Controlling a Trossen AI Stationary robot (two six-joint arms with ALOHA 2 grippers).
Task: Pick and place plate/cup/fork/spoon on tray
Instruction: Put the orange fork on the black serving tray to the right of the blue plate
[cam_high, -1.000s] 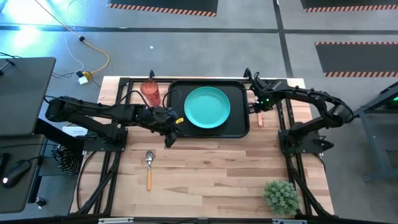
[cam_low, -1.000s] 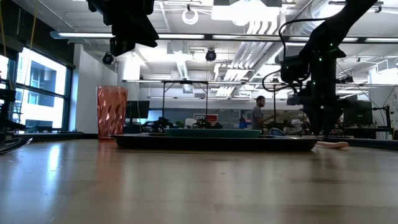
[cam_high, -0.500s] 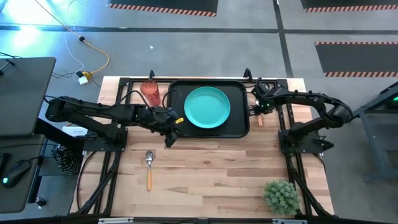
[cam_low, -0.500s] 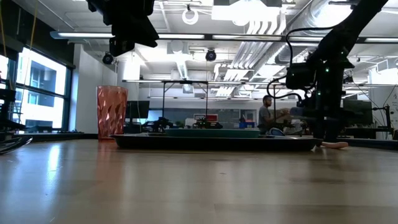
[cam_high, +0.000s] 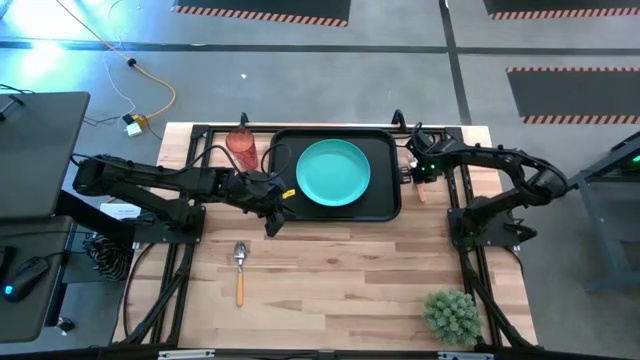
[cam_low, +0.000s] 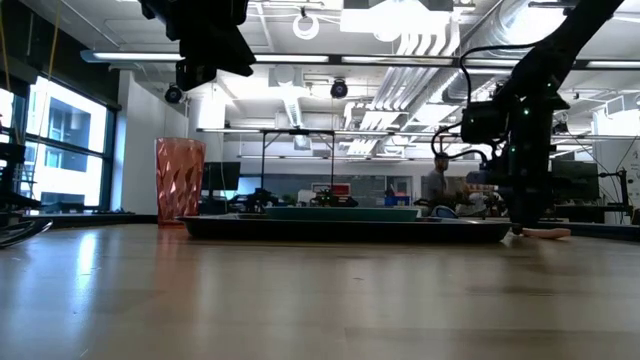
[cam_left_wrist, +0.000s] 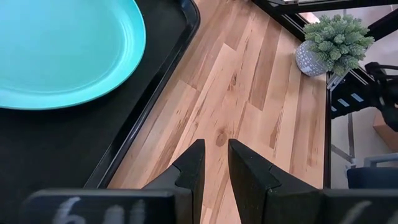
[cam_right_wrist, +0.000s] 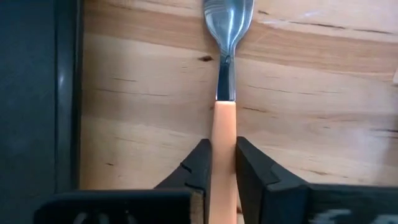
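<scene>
**Right Gripper Clamped on Fork Handle Beside Tray**

The right gripper (cam_high: 417, 178) was down at the table (cam_high: 350, 270), just beside the right edge of the tray (cam_high: 385, 205). In the right wrist view its two fingers (cam_right_wrist: 198, 165) pressed against either side of the light orange handle of the fork (cam_right_wrist: 224, 134), which lay flat on the wood; the metal neck extended forward beyond the fingertips. In the low view the handle end protruded at table level beside the gripper (cam_low: 525, 228).

The left gripper (cam_high: 272, 222) was positioned over the table near the tray's front-left corner. Its fingers (cam_left_wrist: 189, 171) were nearly together, with a narrow gap between them and nothing held.

The plate (cam_high: 333, 172) lay flat inside the tray, roughly centred. The cup (cam_high: 242, 146) stood upright on the table just beside the tray's left rear corner, outside the rim. The spoon (cam_high: 240, 270) lay on the table in front of the tray, well apart from it, bowl toward the tray and handle toward the front edge.

A small potted plant (cam_high: 451, 315) stood near the table's front-right corner.
</scene>
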